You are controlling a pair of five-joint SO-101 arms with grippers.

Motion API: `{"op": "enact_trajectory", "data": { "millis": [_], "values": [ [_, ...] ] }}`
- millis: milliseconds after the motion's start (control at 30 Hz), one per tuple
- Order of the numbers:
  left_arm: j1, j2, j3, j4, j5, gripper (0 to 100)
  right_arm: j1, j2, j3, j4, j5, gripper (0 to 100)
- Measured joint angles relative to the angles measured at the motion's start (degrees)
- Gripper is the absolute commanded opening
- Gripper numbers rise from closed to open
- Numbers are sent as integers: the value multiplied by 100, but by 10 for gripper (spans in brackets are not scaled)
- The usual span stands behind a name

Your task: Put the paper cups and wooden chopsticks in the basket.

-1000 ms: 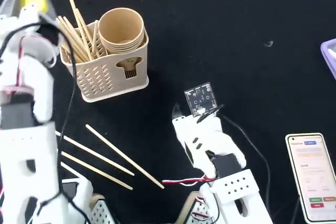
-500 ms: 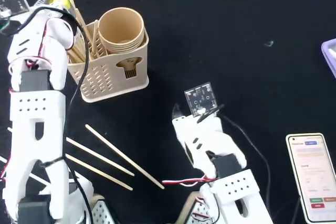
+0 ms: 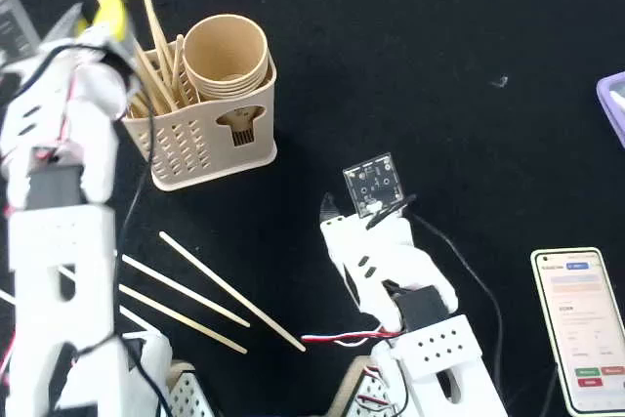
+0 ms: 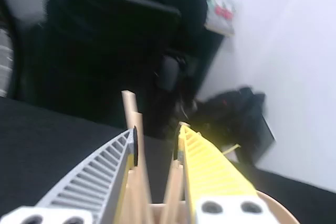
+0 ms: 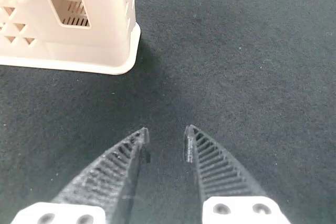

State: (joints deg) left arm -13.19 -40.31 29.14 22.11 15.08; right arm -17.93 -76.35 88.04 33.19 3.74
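1. Left arm: the left fingers [image 4: 210, 171] are opening to let go of a wooden chopstick [image 4: 130, 109], which stands up between them. In the high view they are at the far left end of the basket [image 3: 210, 139], above its stick compartment. Judgement: the stick is released upright so it can drop in alongside the others.

2. Right arm: the right fingers [image 5: 215, 161] are slightly apart and hold nothing. They hang low over bare cloth near the basket's corner, apparently idle.

3. Basket: upright on the table. The paper cups [image 3: 227, 51] sit nested in its right compartment, mouth up. A bundle of chopsticks [image 3: 156, 56] leans in the left one.

4. Outstanding: several loose chopsticks [image 3: 229, 290] lie flat near the arm bases, well apart from the basket. Judgement: the cups are done and the sticks are partly done.

5. Surface: the table [image 3: 439, 75] is covered in black cloth. A phone [image 3: 581, 319] lies at its right edge.

6. Room: dark furniture and a pale wall beyond.
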Motion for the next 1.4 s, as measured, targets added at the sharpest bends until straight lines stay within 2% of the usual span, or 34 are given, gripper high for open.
{"op": "enact_trajectory", "data": {
  "millis": [100, 267, 333, 400, 600, 767, 1000, 1267, 1400],
  "values": [
    [-510, -774, 193, 712, 0, 152, 0, 0, 0, 0, 0, 117],
    [-1468, -1574, 651, 2787, 0, 293, 0, 0, 0, 0, 0, 117],
    [-1890, -1591, 1073, 3490, 9, 291, 0, 0, 0, 0, 0, 117],
    [-2321, -1530, 1653, 3851, 0, 284, 0, 0, 0, 0, 0, 117],
    [-3763, -897, 3059, 3508, -158, 277, 0, 0, 0, 0, 0, 117],
    [-4466, -35, 3218, 3358, -598, 274, 0, 0, 0, 0, 0, 117],
    [-4853, 1116, 2804, 3279, -730, 277, 0, 0, 0, 0, 0, 117],
    [-5116, 2585, 2321, 2541, -738, 274, 0, 0, 0, 0, 0, 117],
    [-5222, 3191, 1987, 2444, -747, 274, 0, 0, 0, 0, 0, 117]
  ]
}}
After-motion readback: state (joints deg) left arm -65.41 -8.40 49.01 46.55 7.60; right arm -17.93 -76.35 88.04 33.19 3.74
